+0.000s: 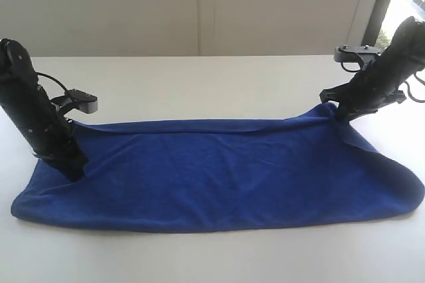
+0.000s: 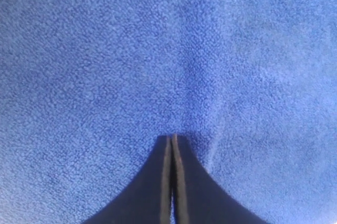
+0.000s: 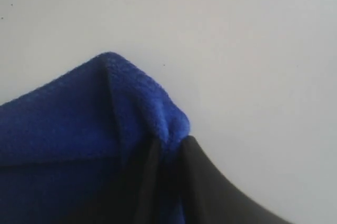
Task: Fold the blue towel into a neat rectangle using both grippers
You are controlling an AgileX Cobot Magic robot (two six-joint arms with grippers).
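**Q:** Jaws?
**A:** Right gripper (image 3: 167, 153) pinches a raised corner of the blue towel (image 1: 219, 177). Left gripper (image 2: 172, 144) is closed, tip down on the cloth; a pinch cannot be confirmed.
**Q:** Step?
**A:** Probably laying the first fold; the towel lies lengthwise across the table (image 1: 199, 77). Next: lower the corner, align edges, release.
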